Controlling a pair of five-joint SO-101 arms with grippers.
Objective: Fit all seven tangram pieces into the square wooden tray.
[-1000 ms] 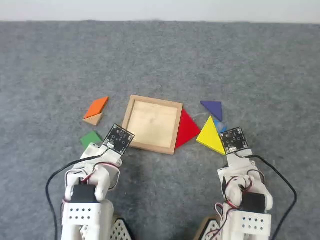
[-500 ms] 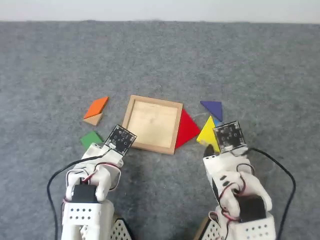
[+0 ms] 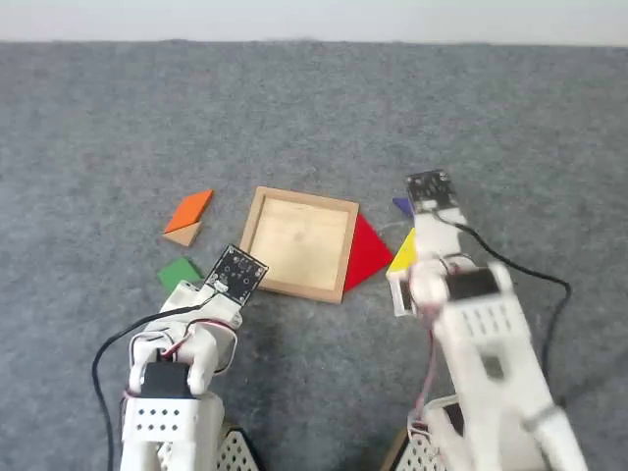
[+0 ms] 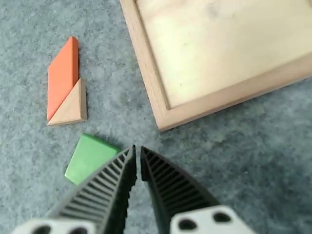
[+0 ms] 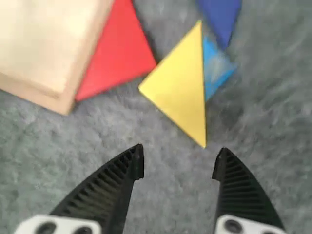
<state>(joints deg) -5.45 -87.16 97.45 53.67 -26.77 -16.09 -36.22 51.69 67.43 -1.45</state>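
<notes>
The square wooden tray (image 3: 299,243) lies empty on the grey mat. A red triangle (image 3: 365,250) touches its right rim, with a yellow triangle (image 3: 402,257) and a dark blue triangle (image 3: 401,205) partly under my right arm (image 3: 461,294). My right gripper (image 5: 181,158) is open, just short of the yellow triangle (image 5: 183,90); a light blue piece (image 5: 217,68) peeks from beside it. An orange parallelogram (image 3: 188,210), a tan triangle (image 3: 183,234) and a green square (image 3: 178,273) lie left of the tray. My left gripper (image 4: 136,152) is shut, empty, beside the green square (image 4: 90,157) near the tray's corner (image 4: 163,124).
The grey mat (image 3: 314,118) stretches open beyond the tray to a pale wall edge at the back. Cables trail from both arms near the front edge. The left arm (image 3: 186,343) sits at the front left.
My right arm has swung forward and now covers most of the yellow and dark blue triangles in the high view. The left arm and all pieces have stayed put.
</notes>
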